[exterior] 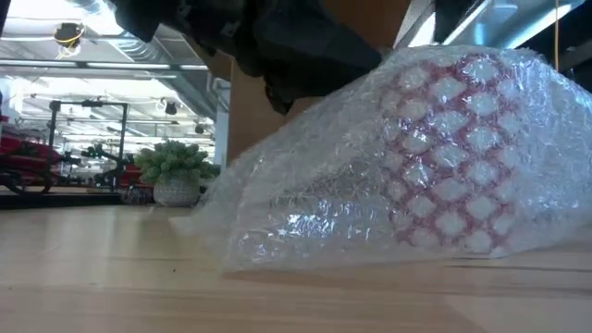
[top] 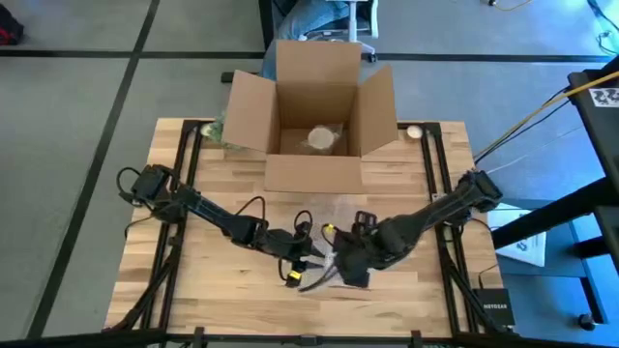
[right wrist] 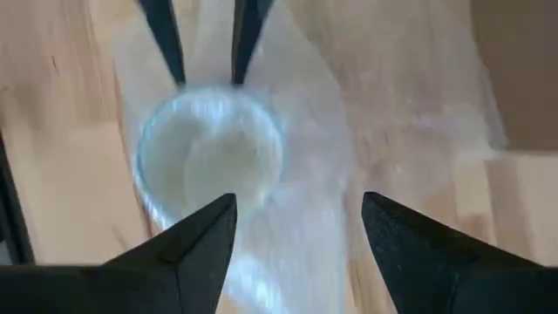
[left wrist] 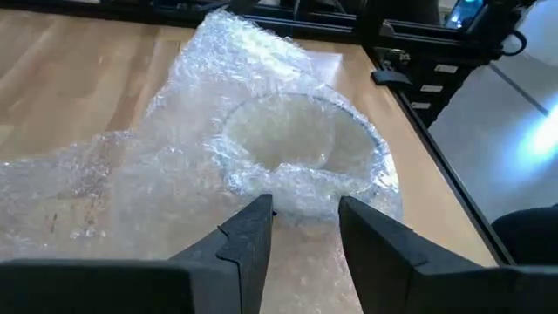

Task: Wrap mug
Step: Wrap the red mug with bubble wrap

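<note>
Both grippers, left and right, gape empty, so the clear bubble wrap risks unfolding off the red-patterned mug.

Mug standing upright, red-white patterned, swathed in clear bubble wrap on table's near-centre.

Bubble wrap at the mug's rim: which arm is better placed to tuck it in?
Probably left. The left gripper sits open right at the mug rim, fingers astride the bubble wrap. The right gripper hovers open above.
</note>
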Tool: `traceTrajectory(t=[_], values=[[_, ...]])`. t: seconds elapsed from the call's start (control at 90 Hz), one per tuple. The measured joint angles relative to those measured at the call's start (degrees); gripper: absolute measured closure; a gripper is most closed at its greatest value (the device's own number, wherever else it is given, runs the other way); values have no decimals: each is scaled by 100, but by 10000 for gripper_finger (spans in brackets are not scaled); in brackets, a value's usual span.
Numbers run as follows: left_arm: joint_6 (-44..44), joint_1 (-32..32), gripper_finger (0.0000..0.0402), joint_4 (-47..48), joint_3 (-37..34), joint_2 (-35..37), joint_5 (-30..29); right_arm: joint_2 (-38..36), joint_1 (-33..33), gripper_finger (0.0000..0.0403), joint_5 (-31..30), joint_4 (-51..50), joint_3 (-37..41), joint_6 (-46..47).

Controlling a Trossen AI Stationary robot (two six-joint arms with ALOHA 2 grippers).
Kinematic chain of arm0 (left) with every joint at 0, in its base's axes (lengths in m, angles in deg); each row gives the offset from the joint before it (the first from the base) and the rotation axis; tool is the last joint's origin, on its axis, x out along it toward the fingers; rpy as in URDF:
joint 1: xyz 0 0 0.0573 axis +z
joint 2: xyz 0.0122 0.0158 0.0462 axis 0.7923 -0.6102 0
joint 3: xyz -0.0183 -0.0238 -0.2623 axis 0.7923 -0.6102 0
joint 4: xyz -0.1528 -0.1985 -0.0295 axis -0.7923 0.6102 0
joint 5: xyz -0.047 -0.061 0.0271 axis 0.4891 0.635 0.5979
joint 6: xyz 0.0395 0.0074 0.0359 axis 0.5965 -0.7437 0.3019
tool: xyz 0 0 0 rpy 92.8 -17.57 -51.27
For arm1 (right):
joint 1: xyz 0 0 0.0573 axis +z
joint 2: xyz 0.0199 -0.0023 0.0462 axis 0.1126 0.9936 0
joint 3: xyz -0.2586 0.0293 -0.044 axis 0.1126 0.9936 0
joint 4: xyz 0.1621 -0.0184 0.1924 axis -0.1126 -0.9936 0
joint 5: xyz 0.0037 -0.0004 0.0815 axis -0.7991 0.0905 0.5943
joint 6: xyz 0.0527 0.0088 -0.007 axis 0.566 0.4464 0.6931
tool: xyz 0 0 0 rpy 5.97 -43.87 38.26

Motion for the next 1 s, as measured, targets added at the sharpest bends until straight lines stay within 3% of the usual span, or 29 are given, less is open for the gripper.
traceTrajectory(t=[0.144,0.322,0.6,0.8,1.0], values=[[-72,0,282,0,0,0,0,-322,377,166,60,-15,617,506],[-85,0,282,-17,0,0,0,-385,800,166,600,385,1661,1158],[-133,0,282,-17,0,0,0,-385,1217,166,455,1246,2734,1949],[-92,0,282,23,-2,2,0,-332,994,166,217,3103,3105,1905],[3,8,282,199,-2,36,46,-70,657,166,0,3968,3117,1562]])
